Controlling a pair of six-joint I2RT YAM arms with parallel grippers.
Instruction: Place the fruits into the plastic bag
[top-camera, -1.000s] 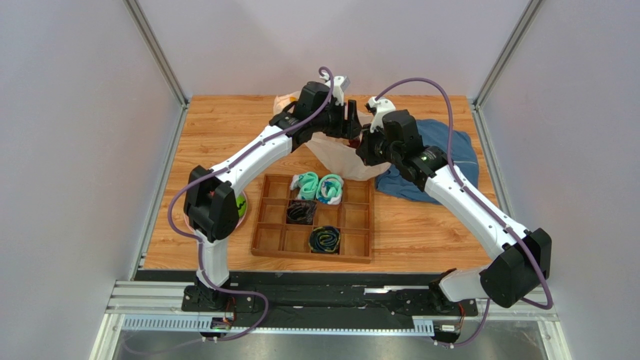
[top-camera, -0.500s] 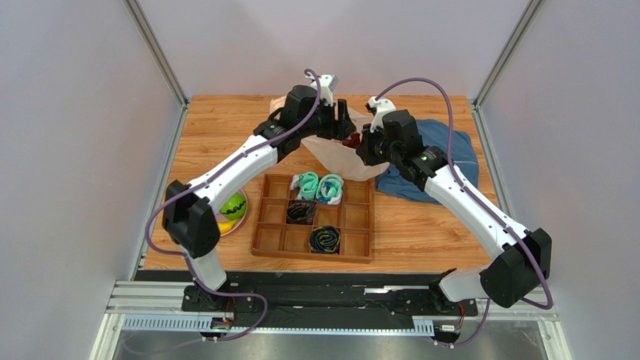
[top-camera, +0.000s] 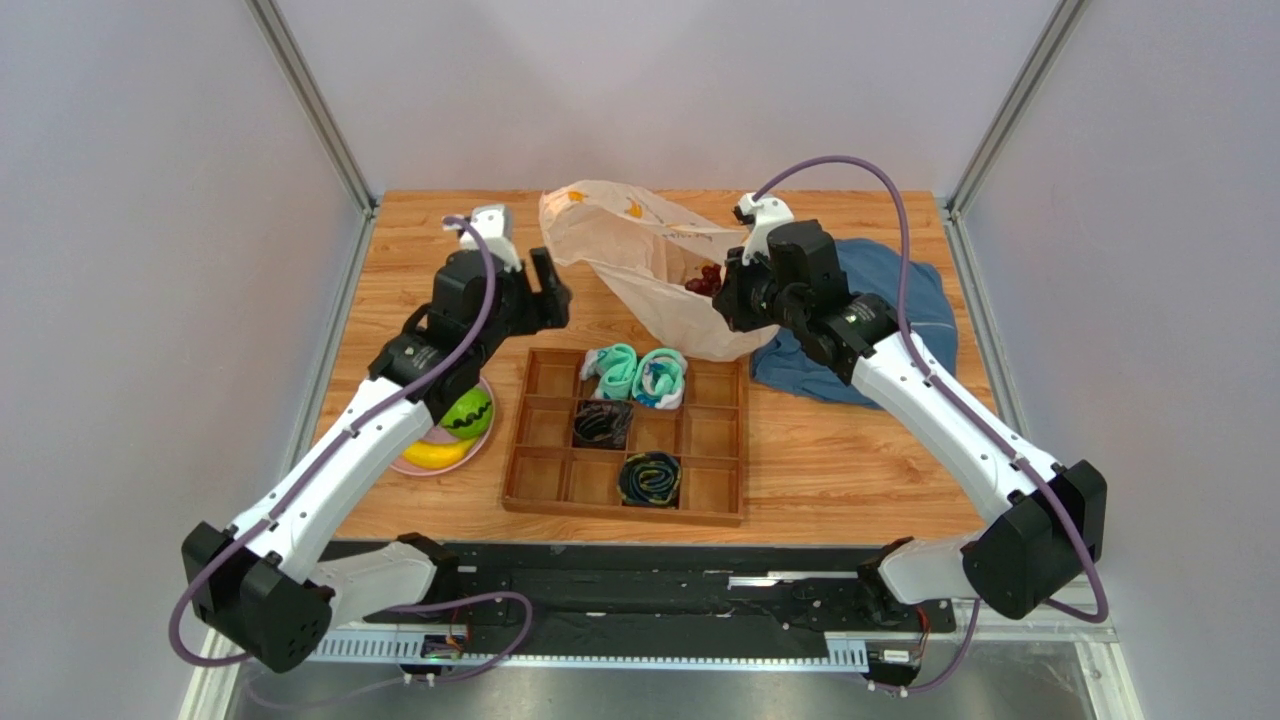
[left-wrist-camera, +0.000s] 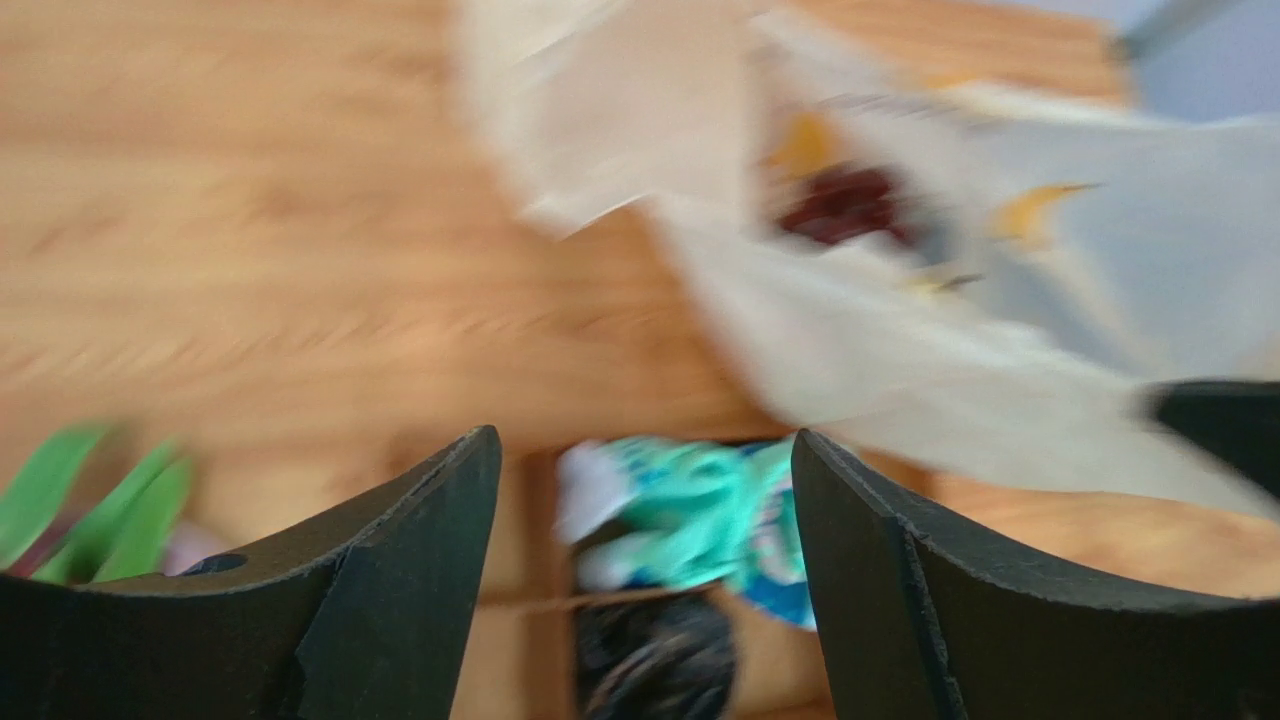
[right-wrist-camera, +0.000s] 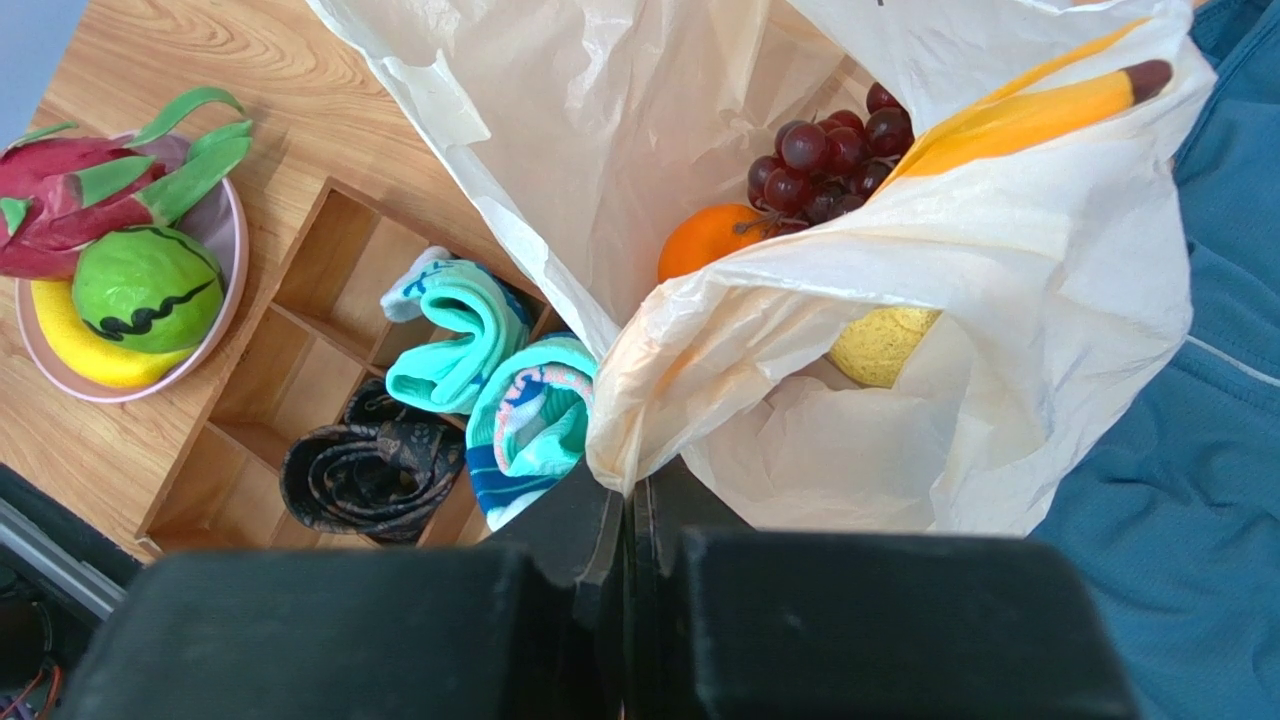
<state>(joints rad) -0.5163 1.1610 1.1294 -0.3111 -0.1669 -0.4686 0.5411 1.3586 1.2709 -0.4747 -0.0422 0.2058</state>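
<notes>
The plastic bag (top-camera: 631, 240) stands open at the back of the table, cream-white with banana prints. My right gripper (top-camera: 730, 296) is shut on the plastic bag (right-wrist-camera: 962, 300) at its rim (right-wrist-camera: 631, 450). Inside lie dark grapes (right-wrist-camera: 819, 150), an orange (right-wrist-camera: 711, 240) and a lemon (right-wrist-camera: 879, 345) seen through the film. On a pink plate (right-wrist-camera: 226, 240) sit a dragon fruit (right-wrist-camera: 83, 180), a green striped melon (right-wrist-camera: 146, 285) and a yellow banana (right-wrist-camera: 83, 353). My left gripper (top-camera: 550, 288) is open and empty, left of the bag. Its view is blurred; the left gripper (left-wrist-camera: 643, 443) hangs over bare table.
A wooden compartment tray (top-camera: 706, 488) with rolled teal socks (top-camera: 639, 372) and dark socks (top-camera: 649, 480) sits in front of the bag. A blue cloth (top-camera: 894, 308) lies at the right, under the bag's edge. The plate (top-camera: 409, 465) is near the left table edge.
My left arm has pulled back from the bag's mouth toward the left and near side, jaws wider. The dark grapes it carried now lie in the bag. The right gripper has not moved.
</notes>
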